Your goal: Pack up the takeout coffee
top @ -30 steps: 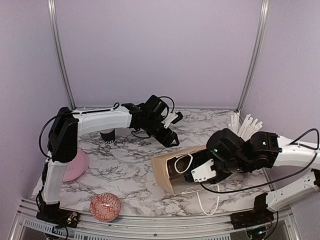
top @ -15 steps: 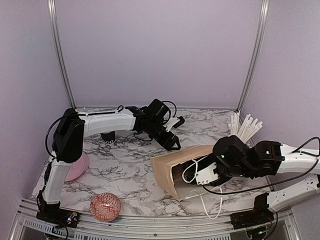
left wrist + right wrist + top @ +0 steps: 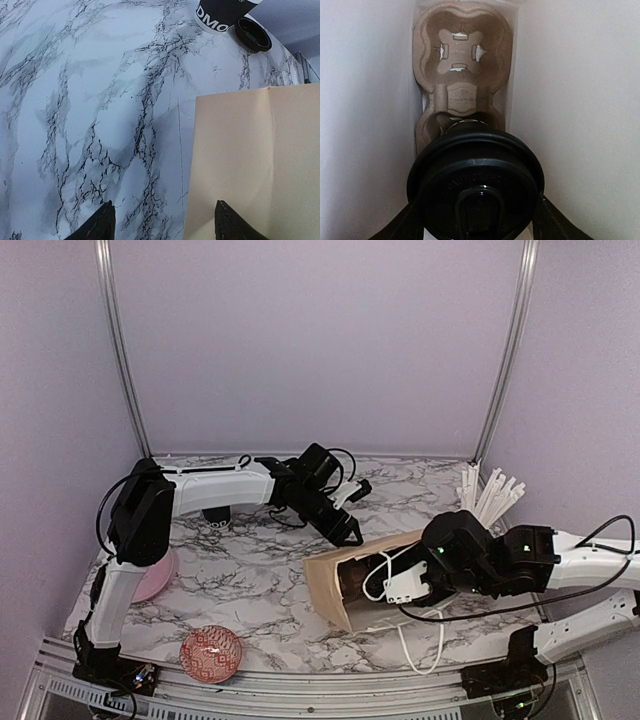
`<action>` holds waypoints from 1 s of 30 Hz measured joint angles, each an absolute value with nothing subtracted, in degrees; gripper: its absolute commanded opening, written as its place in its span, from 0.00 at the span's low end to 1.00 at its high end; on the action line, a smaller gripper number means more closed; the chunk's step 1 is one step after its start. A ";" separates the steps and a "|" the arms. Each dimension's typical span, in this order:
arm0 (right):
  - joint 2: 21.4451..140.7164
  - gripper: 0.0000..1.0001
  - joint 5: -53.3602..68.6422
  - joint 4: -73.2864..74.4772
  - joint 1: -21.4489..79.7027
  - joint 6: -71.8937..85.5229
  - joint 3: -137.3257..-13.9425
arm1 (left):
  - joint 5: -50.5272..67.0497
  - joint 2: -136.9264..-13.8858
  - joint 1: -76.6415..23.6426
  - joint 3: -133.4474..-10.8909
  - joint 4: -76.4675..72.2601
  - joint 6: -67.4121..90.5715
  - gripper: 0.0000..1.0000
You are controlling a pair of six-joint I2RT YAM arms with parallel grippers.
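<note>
Left tool (image 3: 162, 222) lowered, open over bag edge (image 3: 193, 165)

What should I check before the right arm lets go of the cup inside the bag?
1. Right jaws around lidded cup: ok.
2. Cup seated in carrier slot: cannot tell.
3. Far slot free: ok.
4. Left jaws open, empty, above bag edge: ok.
5. Second cup packed: not ok, on table.
</note>
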State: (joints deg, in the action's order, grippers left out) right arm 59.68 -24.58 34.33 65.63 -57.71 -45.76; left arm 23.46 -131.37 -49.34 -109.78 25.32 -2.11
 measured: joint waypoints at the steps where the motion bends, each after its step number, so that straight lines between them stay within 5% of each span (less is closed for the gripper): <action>1: 59.77 0.40 -24.58 34.15 65.56 -57.76 -45.67 | 23.55 -131.37 -49.34 -109.78 25.32 -2.11 0.68; 19: 62.81 0.40 -22.39 31.86 62.98 -58.57 -46.11 | 23.99 -131.39 -49.34 -109.78 25.32 -2.13 0.68; 30: 70.89 0.40 -14.06 41.12 60.05 -55.51 -56.62 | 24.16 -131.07 -48.45 -109.06 25.30 -0.84 0.68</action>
State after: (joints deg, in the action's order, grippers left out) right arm 70.89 -14.06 41.12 60.05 -55.51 -56.62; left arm 24.16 -131.07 -48.45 -109.06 25.30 -0.84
